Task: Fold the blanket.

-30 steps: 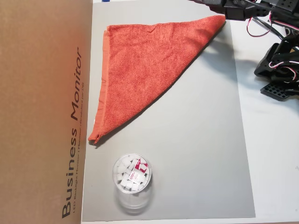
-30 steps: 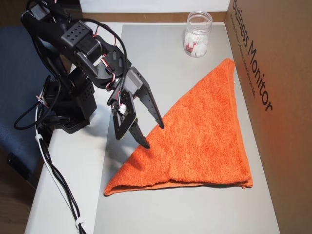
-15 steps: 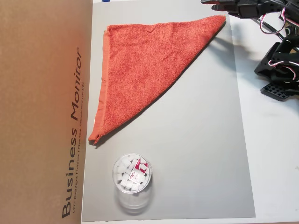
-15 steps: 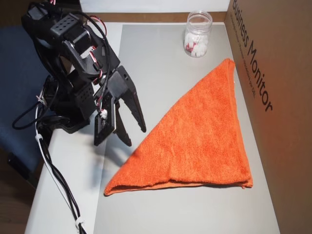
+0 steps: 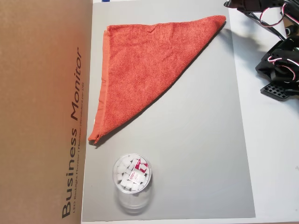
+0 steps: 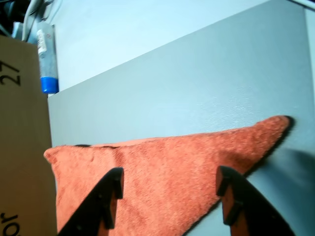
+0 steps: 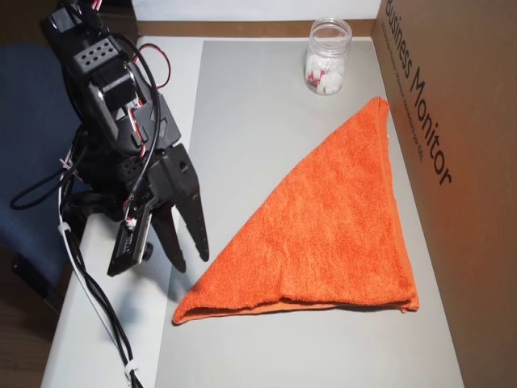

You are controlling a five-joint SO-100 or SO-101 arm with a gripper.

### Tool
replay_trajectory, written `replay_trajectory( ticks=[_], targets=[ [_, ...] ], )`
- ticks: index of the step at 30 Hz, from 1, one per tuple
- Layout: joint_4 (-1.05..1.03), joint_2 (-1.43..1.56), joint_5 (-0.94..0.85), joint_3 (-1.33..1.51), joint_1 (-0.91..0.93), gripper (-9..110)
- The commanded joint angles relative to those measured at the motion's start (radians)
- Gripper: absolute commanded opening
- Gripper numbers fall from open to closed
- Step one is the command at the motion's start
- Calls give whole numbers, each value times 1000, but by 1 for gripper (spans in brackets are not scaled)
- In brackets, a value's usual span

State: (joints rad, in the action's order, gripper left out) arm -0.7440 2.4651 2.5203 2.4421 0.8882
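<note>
Gripper [image 7: 190, 259] empty, jaws partly open, hovering just off the blanket [image 7: 331, 234], which lies folded into a triangle on the grey mat [image 7: 258, 97], nearest corner just right of the fingertips in that overhead view.

Place: looks to me like an office or hobby desk.
Evidence at 9 o'clock: I see a "Business Monitor" cardboard box [image 5: 44, 112].
Surface: I see a grey mat [image 5: 201, 140] on a white table [image 5: 275, 163].
Seat: I see a blue chair [image 7: 32, 121].
</note>
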Motion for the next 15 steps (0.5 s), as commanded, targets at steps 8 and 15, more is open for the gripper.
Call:
replay_trajectory(
  ticks=[8,15],
  targets=[
    [3,-66,26,21,83,19],
    [9,-204,26,9,104,19]
  ],
)
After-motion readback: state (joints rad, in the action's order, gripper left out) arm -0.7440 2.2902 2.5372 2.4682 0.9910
